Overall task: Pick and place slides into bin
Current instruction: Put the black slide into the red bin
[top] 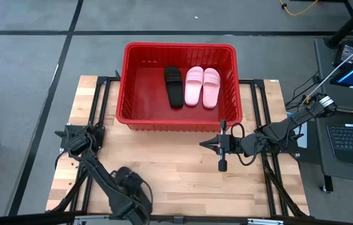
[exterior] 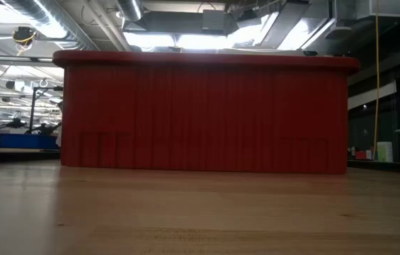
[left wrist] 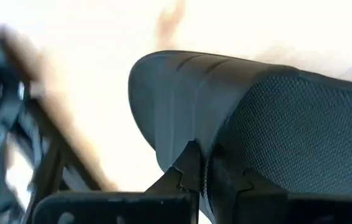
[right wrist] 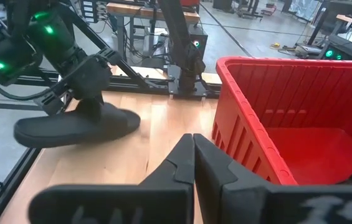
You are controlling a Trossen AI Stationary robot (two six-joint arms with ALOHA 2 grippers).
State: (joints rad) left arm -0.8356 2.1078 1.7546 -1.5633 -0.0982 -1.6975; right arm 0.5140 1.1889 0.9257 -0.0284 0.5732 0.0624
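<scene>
The red bin (top: 126, 87) stands at the table's far middle and fills the low view (exterior: 207, 113). Inside it lie one black slide (top: 174, 85) and two pink slides (top: 202, 87), side by side on its floor. My left gripper (right wrist: 91, 93) is near the table's near left and is shut on the second black slide (right wrist: 76, 127), which also shows in the left wrist view (left wrist: 275, 130). My right gripper (right wrist: 193, 146) is shut and empty, just in front of the bin's near right corner, and also shows in the high view (top: 208, 144). My left gripper holds the black slide at its strap (right wrist: 95, 111), about mid-length, pinched between its two fingers (left wrist: 185, 165). The fingers come from above, pointing down. The slide sits roughly level below the gripper and looks lifted clear of the table.
Black metal frame rails (top: 101, 87) run along the table beside the bin on both sides. Bare wooden table (top: 182, 169) lies between the two arms in front of the bin. A laptop and cables (top: 351, 134) sit off the table's right edge.
</scene>
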